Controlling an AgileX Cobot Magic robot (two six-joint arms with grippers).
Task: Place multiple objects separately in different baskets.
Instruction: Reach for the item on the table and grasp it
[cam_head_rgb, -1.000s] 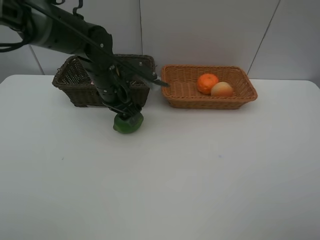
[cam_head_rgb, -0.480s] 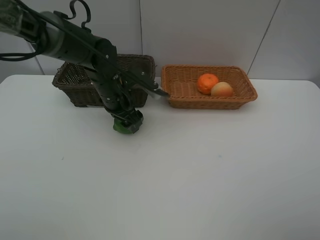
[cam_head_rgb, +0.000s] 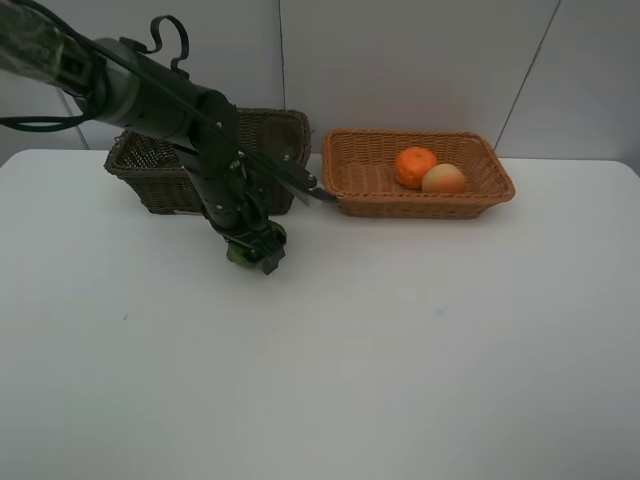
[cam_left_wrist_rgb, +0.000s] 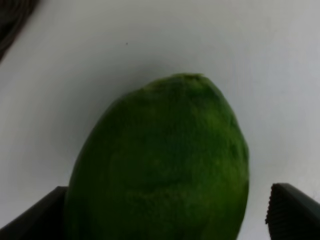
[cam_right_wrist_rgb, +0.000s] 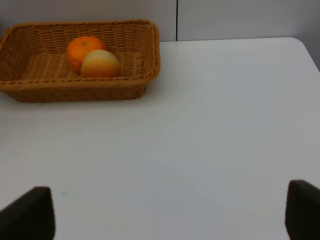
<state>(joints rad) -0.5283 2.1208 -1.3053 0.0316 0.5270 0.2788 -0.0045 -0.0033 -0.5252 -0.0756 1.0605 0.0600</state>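
Note:
A green lime (cam_head_rgb: 236, 253) lies on the white table just in front of the dark brown basket (cam_head_rgb: 150, 190). My left gripper (cam_head_rgb: 250, 250) is down over it, open, with the lime (cam_left_wrist_rgb: 165, 165) between the two fingers and a gap showing on one side. The light tan basket (cam_head_rgb: 420, 207) holds an orange mandarin (cam_head_rgb: 414, 165) and a pale yellow-orange round fruit (cam_head_rgb: 444, 179). In the right wrist view my right gripper (cam_right_wrist_rgb: 166, 212) stands open over bare table, with the tan basket (cam_right_wrist_rgb: 75, 90), the mandarin (cam_right_wrist_rgb: 84, 49) and the round fruit (cam_right_wrist_rgb: 100, 63) ahead of it.
The left arm (cam_head_rgb: 150, 95) crosses over the dark basket and hides part of its inside. A corner of the dark basket (cam_left_wrist_rgb: 12, 15) shows in the left wrist view. Grey wall panels stand right behind both baskets.
My left gripper has come down over the lime, which showed mostly bare below the fingers a second ago and is now largely covered. The tan basket and its fruit have not moved.

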